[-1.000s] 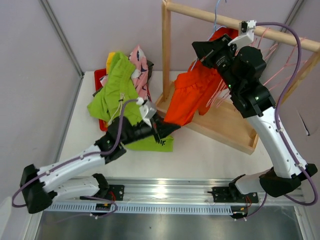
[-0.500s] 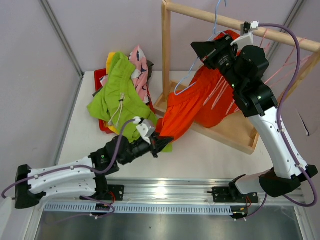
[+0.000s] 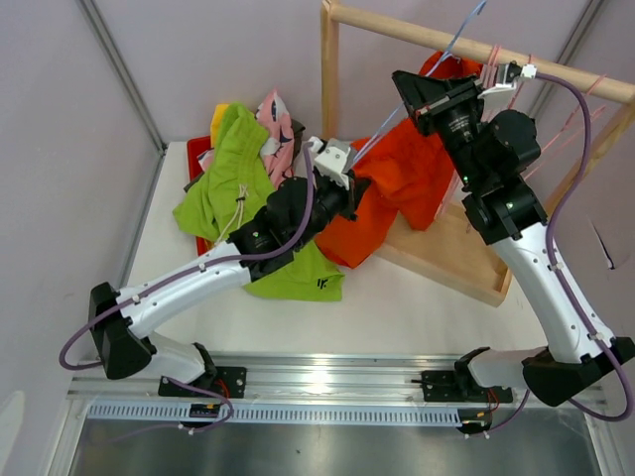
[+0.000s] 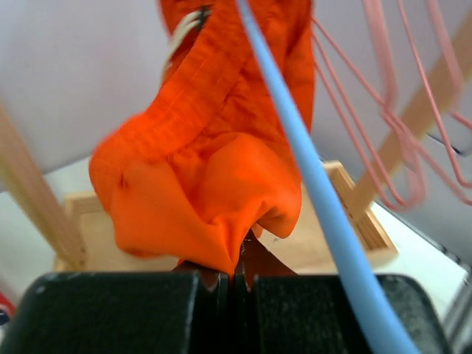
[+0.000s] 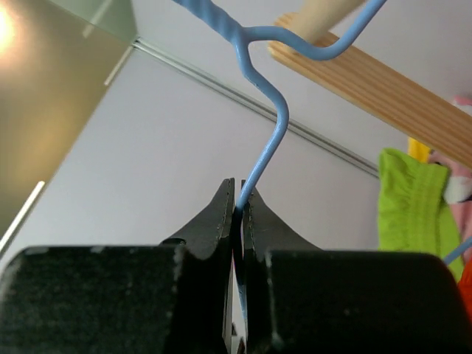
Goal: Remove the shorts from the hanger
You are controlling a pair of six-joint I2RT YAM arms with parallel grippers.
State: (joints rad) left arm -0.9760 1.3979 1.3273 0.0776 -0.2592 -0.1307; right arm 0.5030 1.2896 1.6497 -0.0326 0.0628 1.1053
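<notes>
While the orange shorts (image 3: 402, 183) hang below the rail (image 3: 387, 28) in the top view, our left gripper (image 3: 349, 190) holds their lower edge and our right gripper (image 3: 425, 99) sits just under the rail. From the left wrist, we see the jaws closed on a soft, light fold; gripped by this hem, the shorts should slide off the hanger (image 4: 310, 177). From the right wrist, the jaws pinch one of the hanger's wire arms just below the rail.

The top camera looks down on the table (image 3: 437, 307) from above and behind me. My left wrist camera faces the orange shorts (image 4: 199, 184) closely, and the right looks up the blue hanger (image 5: 267, 147); the top view shows both.
</notes>
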